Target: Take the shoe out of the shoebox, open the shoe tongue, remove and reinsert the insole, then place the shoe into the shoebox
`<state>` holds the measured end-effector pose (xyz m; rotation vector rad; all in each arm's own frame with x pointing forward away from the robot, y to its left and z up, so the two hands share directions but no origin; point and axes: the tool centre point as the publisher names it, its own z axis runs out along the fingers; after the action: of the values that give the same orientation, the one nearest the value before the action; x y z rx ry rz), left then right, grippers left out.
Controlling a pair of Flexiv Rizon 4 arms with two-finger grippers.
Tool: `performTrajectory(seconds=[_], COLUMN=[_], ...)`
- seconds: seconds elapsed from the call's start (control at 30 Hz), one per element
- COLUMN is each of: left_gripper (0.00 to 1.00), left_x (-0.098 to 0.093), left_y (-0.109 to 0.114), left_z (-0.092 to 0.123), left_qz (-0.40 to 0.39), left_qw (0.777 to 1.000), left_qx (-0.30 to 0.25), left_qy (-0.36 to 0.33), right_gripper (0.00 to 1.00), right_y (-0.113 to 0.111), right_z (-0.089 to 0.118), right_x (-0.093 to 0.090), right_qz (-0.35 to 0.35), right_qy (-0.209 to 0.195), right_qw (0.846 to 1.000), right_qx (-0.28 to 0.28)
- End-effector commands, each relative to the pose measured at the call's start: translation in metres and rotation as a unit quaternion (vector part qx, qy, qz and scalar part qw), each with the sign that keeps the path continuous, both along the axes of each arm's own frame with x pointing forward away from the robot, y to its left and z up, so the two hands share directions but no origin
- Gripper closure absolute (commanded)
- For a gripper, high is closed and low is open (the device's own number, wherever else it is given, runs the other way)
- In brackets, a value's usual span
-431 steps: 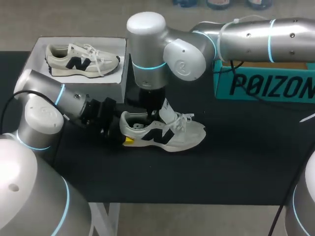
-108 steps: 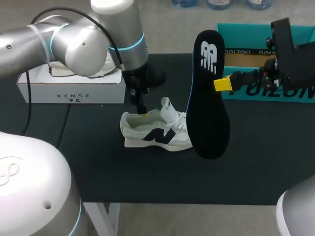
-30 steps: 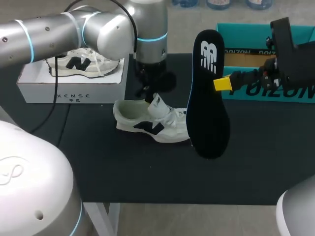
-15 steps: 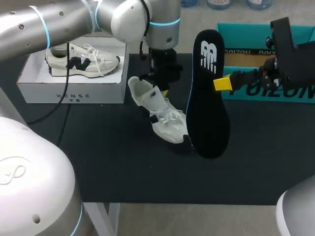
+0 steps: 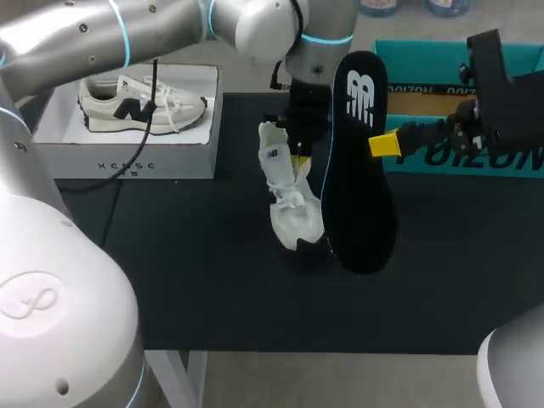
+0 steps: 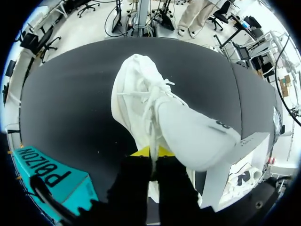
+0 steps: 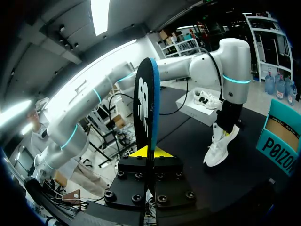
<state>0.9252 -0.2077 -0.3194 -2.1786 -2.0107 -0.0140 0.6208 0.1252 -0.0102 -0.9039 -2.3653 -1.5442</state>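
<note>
Here the left gripper [image 5: 297,160], on the arm that comes in from the left and reaches past the middle, is clamped on the heel end of the white sneaker [image 5: 289,208]. The left wrist view shows its yellow tips pressed close together on the collar. The sneaker hangs nearly upright, heel up and toe down, laces facing the camera above. Its toe is at the black table [image 5: 170,255], but I cannot tell whether it touches.

Just beside the sneaker, on its right, stands the black insole [image 5: 357,170], upright on edge with its white logo near the top. The right gripper [image 5: 384,144] pinches it from both sides partway down its length, and the right wrist view shows the insole rising straight up from between the fingers.

Behind the right gripper sits the teal shoebox [image 5: 425,157], open at the top, well apart from the sneaker. At the table's left rear is a white box [image 5: 127,157] with a second sneaker [image 5: 140,104] lying on its side on top.
</note>
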Motion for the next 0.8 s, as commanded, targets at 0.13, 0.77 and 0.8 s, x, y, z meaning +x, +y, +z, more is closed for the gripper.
performTrajectory(seconds=[0.13, 0.77, 0.8], left_gripper=[1.00, 1.00, 1.00], left_x=[0.009, -0.005, -0.005], left_y=[-0.010, -0.014, -0.013], left_z=[-0.014, -0.009, -0.009], left_qz=[-0.179, -0.094, -0.094], left_qw=[0.982, 0.993, 0.993], left_qx=[0.055, 0.066, 0.068], left_qy=[0.007, -0.007, -0.007], right_gripper=[1.00, 1.00, 1.00], right_y=[0.003, 0.003, 0.003], right_z=[0.000, 0.000, 0.000], right_x=[0.003, 0.003, 0.003], right_qz=[0.001, 0.001, 0.001], right_qy=[0.001, 0.001, 0.001], right_qw=[1.000, 1.000, 1.000], right_qx=[-0.001, -0.001, -0.001])
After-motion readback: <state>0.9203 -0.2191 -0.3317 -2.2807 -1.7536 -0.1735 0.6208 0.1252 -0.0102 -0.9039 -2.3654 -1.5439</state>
